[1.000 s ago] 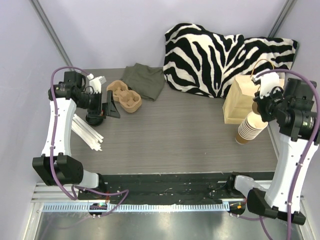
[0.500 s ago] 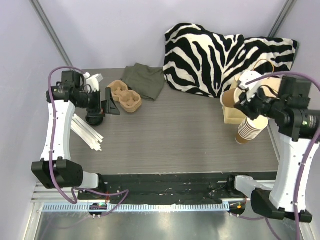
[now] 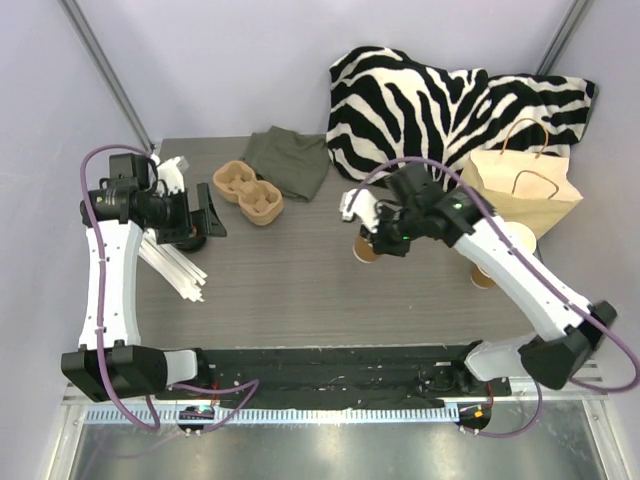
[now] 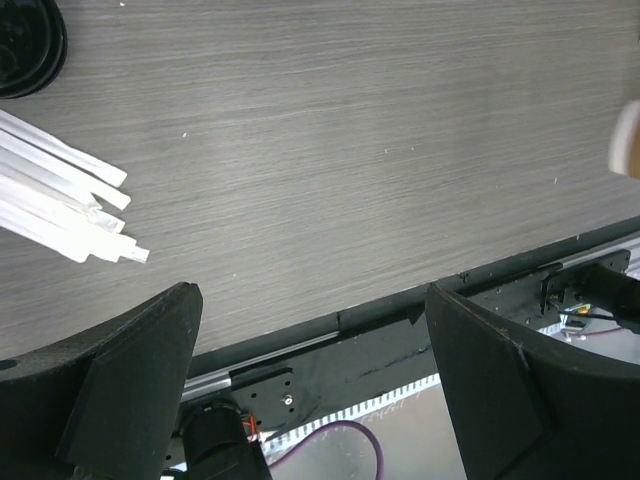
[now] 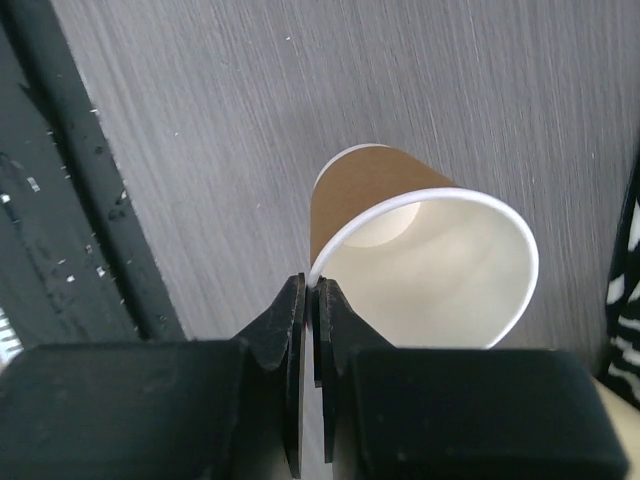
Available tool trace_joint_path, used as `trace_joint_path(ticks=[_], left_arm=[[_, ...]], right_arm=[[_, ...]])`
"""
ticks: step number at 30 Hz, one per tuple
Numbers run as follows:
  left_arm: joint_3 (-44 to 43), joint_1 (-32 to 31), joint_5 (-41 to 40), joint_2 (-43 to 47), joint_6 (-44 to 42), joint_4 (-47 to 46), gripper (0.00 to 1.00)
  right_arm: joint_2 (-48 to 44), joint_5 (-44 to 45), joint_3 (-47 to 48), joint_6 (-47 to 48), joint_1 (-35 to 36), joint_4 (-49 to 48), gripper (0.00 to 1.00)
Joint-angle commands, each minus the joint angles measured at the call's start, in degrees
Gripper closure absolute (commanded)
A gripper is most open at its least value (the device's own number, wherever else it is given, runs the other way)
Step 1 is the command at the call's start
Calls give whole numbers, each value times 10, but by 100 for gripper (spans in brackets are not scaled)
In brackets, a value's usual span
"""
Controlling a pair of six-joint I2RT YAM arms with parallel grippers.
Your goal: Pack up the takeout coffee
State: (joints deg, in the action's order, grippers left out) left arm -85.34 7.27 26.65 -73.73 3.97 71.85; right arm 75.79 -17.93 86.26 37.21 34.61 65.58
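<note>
One small brown kraft paper cup, lidless, hangs tilted over the middle of the grey wood-grain table. The right gripper pinches its rim wall between closed fingers, which leaves the mouth free for capping (my guess). The left gripper hovers spread wide and empty near the white paper-wrapped straws and the round black plastic lid, likely its next pick.

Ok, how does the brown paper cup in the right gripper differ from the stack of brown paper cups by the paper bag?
The single brown paper cup is pinched at its rim by the right gripper, mid-table; the stack of brown paper cups stands ungripped at the right side. The single cup is one; the stack is several nested. Both are lidless brown kraft.
</note>
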Motion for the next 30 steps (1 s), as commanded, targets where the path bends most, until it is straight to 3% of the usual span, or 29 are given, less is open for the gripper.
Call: trace_joint_path(ticks=[1,6,13,19,23,30], left_arm=[[5,23,23,9,-31,9,0],[11,73,28,17,-37,-10,0],[40,99,38,25,34,-68,0],[64,107,1,43,93,-103,0],[101,107,51,68,83,-142,0],[109,107,59,65,65,-136,0]], right_arm=[[42,109,-28,-30,72,-146,98],[145,147,-12,-27,148,-182,98],[256,165,22,-14,171,-192,94],[291,211,28,-22,181,-211,95],[300,213,32,-30,190,-204,94],[307,202,41,-38,192,-186,82]])
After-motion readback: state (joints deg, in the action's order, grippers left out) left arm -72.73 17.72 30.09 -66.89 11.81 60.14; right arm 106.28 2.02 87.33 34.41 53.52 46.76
